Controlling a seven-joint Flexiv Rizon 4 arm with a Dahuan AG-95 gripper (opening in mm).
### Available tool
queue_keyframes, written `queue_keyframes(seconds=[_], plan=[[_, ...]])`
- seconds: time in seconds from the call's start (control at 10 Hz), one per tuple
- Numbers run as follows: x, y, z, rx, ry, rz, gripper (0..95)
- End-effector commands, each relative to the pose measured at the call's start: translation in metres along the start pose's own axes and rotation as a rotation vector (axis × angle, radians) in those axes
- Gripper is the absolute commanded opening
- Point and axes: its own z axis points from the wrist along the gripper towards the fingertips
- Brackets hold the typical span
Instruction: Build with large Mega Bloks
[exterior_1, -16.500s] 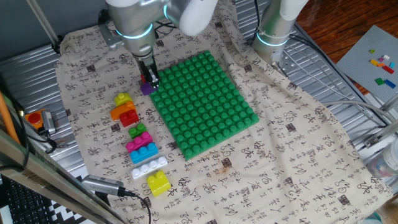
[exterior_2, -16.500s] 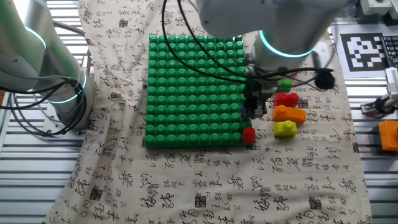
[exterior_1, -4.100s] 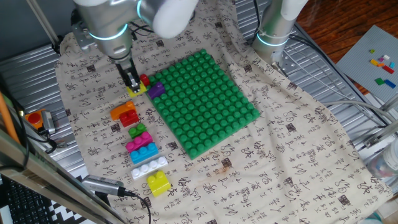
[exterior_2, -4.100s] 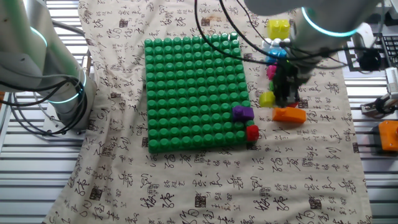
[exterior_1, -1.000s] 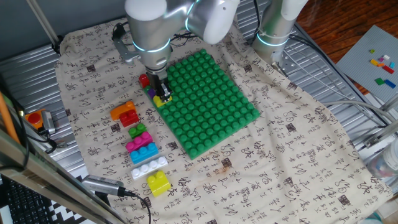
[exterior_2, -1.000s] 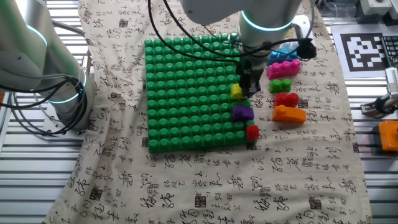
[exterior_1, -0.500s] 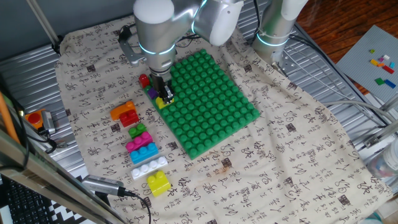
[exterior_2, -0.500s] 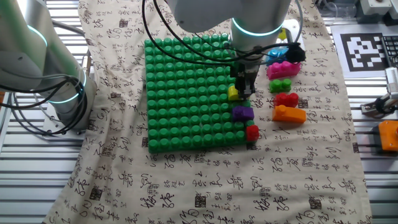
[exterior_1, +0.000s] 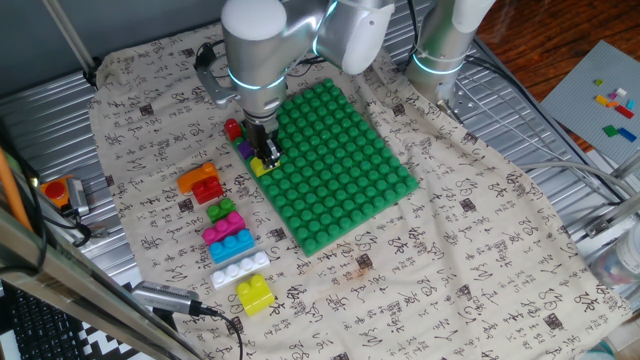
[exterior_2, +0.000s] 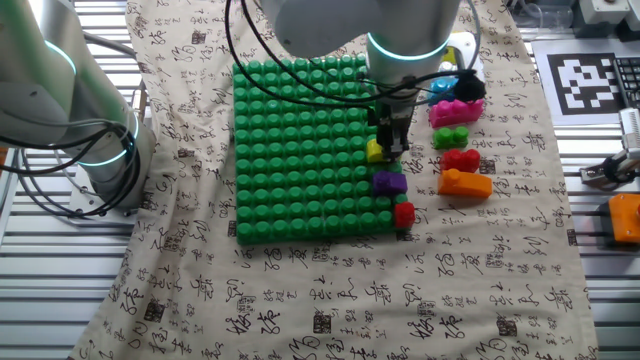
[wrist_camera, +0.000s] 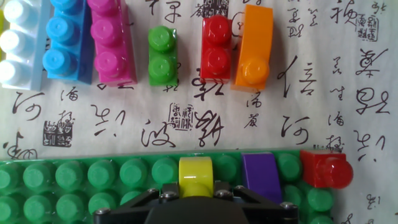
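My gripper is shut on a yellow one-stud brick and holds it at the edge row of the green baseplate, right beside a purple brick on that row. A red one-stud brick sits at the plate's corner. In the other fixed view the gripper holds the yellow brick just above the purple brick. Loose on the cloth lie an orange brick, a red one, a green one, a pink one, a blue one and a white one.
A further yellow brick lies at the near end of the loose row. A second robot arm's base stands behind the plate. A pale grey plate with tiny bricks lies at the far right. An orange object sits on the left rail.
My gripper has shifted along the plate's edge with the yellow brick, away from the purple brick. The other bricks have not moved.
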Motion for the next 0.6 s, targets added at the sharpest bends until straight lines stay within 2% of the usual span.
queue_keyframes(seconds=[0.1, 0.6], plan=[[0.000, 0.000, 0.001, 0.000, 0.001, -0.002, 0.0], [-0.001, -0.002, 0.012, -0.003, 0.003, -0.010, 0.0]])
